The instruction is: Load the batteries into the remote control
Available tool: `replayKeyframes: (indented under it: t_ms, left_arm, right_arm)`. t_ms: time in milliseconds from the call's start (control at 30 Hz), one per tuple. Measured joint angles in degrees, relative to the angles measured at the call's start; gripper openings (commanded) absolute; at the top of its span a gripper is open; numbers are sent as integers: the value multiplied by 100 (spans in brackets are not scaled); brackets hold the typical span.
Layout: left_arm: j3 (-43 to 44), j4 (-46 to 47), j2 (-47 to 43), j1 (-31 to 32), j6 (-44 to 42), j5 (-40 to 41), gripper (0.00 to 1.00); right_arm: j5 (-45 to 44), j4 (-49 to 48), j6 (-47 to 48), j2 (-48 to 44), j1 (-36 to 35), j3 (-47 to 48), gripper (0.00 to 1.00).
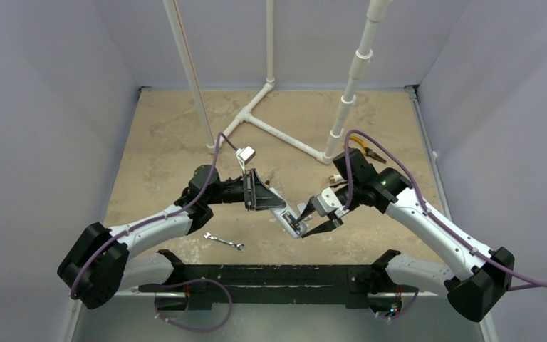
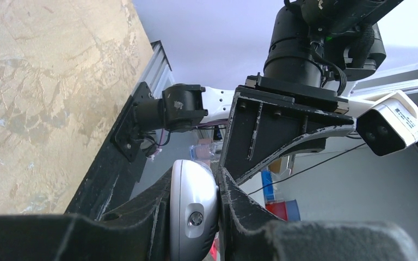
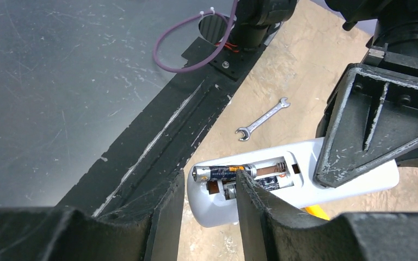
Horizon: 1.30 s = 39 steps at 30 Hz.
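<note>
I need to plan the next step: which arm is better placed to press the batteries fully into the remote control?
Right, probably. The right fingers stand open close to the batteries in the remote control; the left fingers are shut on it, holding it.

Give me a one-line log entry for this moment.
left gripper: shut on remote control | right gripper: open, over battery bay | batteries: in bay
</note>
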<state>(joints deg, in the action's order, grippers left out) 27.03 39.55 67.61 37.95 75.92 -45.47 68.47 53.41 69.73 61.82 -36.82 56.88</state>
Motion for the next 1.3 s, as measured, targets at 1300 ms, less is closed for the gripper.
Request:
replayKeyframes:
  t_ms: [1300]
  left_arm:
    - [52, 120, 188, 0, 20, -31, 0]
  right_arm:
    - [-4, -479, 66, 83, 0, 0, 28]
